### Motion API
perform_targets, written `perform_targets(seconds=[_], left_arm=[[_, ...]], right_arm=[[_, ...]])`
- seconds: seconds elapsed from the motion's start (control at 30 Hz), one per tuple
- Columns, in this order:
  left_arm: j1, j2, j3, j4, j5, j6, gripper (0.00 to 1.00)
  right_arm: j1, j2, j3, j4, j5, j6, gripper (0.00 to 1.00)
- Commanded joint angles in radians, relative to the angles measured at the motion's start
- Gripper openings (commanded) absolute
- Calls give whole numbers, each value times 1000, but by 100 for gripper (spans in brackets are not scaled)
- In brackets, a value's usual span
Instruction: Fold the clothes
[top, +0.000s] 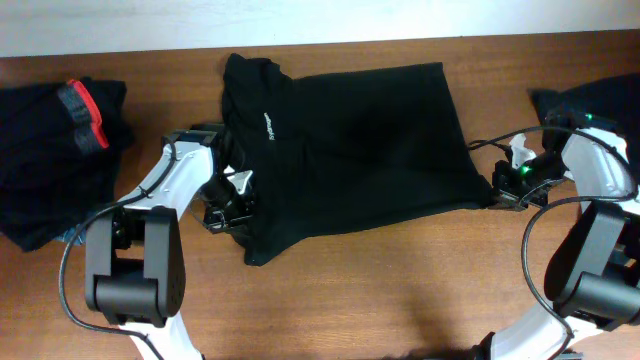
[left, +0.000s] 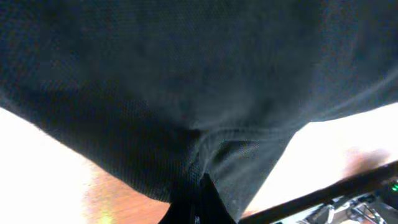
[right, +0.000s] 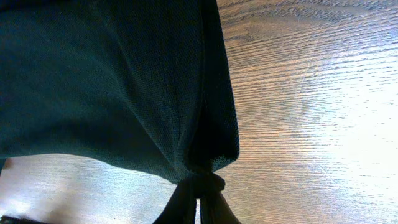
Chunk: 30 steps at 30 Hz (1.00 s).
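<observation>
1. A heap of dark clothes (top: 50, 150) with a red-orange band lay at the left end of the bench (top: 400, 290).
2. The left pincer (top: 230, 205) was clenched on the lower left edge of the T-shirt (top: 360, 140) — black cloth bunched between its tips.
3. The T-shirt lay spread mid-bench, with a small white logo near its left side.
4. The right pincer (top: 497, 192) grasped the T-shirt's right corner — pinched tight.

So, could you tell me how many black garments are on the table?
3: a shirt spread at centre; a heap with a red band far left, possibly several; a garment at the right edge, mostly hidden.
</observation>
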Motion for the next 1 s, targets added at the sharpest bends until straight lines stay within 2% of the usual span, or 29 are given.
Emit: perform_targets(seconds=[0.0, 0.13, 0.4, 0.63, 0.97], left_arm=[[15, -10, 47, -37, 58, 23, 0], [37, -60, 120, -56, 46, 46, 0], [120, -92, 158, 26, 58, 33, 0], [119, -92, 158, 193, 84, 33, 0], [119, -92, 158, 328, 84, 30, 2]], right_arm=[[6, -16, 3, 0, -5, 1, 4], [6, -17, 4, 4, -12, 1, 4], [6, -17, 53, 16, -24, 2, 4], [6, -17, 52, 68, -24, 5, 4], [45, -15, 52, 167, -24, 6, 4]])
